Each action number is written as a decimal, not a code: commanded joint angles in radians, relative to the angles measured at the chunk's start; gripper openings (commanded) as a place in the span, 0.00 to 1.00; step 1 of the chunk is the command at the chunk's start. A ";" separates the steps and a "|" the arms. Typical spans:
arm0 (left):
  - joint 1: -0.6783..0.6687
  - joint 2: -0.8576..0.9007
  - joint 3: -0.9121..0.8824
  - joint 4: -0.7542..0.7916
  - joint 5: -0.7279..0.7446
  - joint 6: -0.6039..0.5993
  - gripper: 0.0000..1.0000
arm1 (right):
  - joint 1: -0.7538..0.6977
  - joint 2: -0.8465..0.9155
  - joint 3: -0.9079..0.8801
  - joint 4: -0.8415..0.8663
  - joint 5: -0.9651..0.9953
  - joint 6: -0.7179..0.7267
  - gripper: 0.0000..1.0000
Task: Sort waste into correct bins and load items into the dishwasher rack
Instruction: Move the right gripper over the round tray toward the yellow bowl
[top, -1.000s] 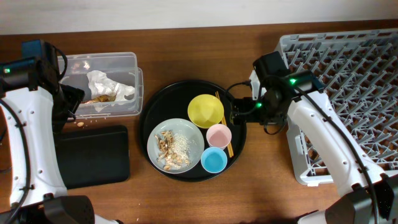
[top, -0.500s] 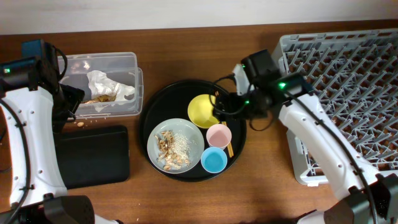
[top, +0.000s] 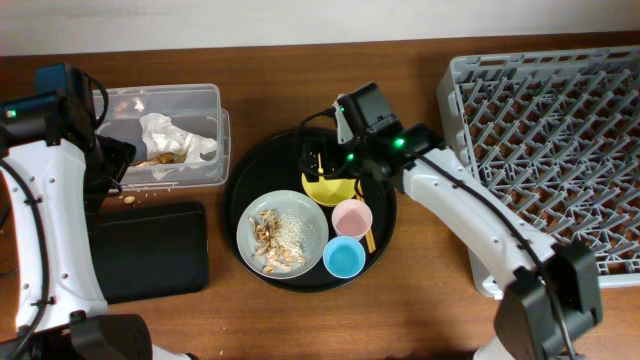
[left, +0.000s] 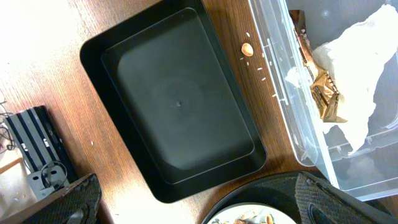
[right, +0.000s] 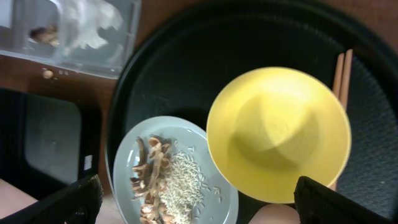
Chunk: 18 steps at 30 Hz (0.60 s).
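Observation:
The yellow bowl (right: 278, 134) sits in the round black tray (top: 262, 170), partly hidden in the overhead view (top: 328, 190) by my right gripper (top: 322, 165). That gripper (right: 202, 202) is open and empty, just above the bowl and the grey plate (top: 282, 232). The plate holds tan scraps (right: 152, 171) and pale crumbs. The pink cup (top: 352, 217) and blue cup (top: 343, 257) stand by the plate. The white wrapper (top: 178, 136) lies in the clear tub (top: 205, 95). My left gripper (left: 199, 208) is open and empty over the flat black tray (left: 180, 106). The rack (top: 550, 130) is at the right.
Wooden chopsticks (right: 342, 71) lie in the round tray beside the bowl. A loose scrap (left: 247, 49) and crumbs lie on the table between the tub (left: 280, 81) and the flat black tray (top: 150, 250). Brown scraps lie in the tub beside the wrapper (left: 354, 81).
My right arm has swung left from the rack's edge across the round tray and now hovers over the yellow bowl. The left arm has not moved.

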 joint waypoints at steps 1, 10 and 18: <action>0.007 -0.025 -0.002 -0.002 -0.018 -0.010 0.99 | 0.024 0.045 0.017 0.006 0.025 0.013 0.99; 0.007 -0.025 -0.002 -0.002 -0.018 -0.010 0.99 | 0.126 0.085 0.017 0.040 0.294 0.099 0.88; 0.007 -0.025 -0.002 -0.002 -0.018 -0.010 0.99 | 0.185 0.133 0.017 0.116 0.397 0.177 0.73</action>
